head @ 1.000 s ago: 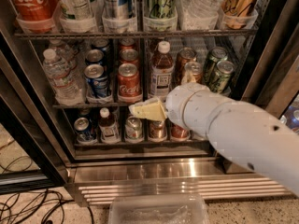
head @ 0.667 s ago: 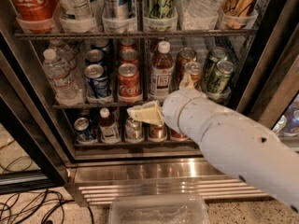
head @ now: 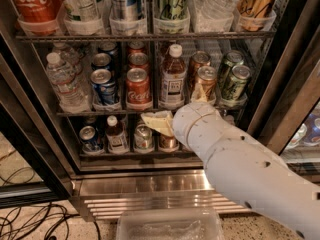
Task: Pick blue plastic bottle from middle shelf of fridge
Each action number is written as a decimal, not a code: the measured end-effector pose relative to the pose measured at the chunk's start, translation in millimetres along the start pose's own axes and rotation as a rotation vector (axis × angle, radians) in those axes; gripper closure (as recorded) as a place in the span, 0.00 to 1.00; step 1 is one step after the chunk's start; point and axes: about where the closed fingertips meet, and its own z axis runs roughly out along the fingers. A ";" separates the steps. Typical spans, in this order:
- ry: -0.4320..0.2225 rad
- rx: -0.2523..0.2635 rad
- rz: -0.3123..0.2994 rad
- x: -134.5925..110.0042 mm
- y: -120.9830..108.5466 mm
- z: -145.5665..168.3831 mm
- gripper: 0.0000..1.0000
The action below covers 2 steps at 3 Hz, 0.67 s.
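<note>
**Gripper (head: 174, 104) edging left and dipping at the bottle**

Against a second ago, the wrist is sliding left and sinking slightly; nothing on the racks is shifting. Far left of the gripper, water bottles (head: 62, 79) are standing, then a blue can (head: 105, 84) and a red can (head: 137, 86). The brown plastic bottle (head: 173, 76) is standing upright just above the gripper on the middle shelf (head: 100, 112) of the fridge (head: 30, 149), not yet gripped. The gripper is sitting spread, one finger (head: 157, 123) hanging below the shelf rail and the other poking up right of the bottle. Gold cans (head: 205, 76) are crowding that side. Judgement: it's approaching low and needing lift before closing.
</note>
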 end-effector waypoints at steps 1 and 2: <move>-0.019 0.020 0.033 3.0 2.6 8.5 0.15; -0.043 0.038 0.054 3.5 6.5 20.8 0.25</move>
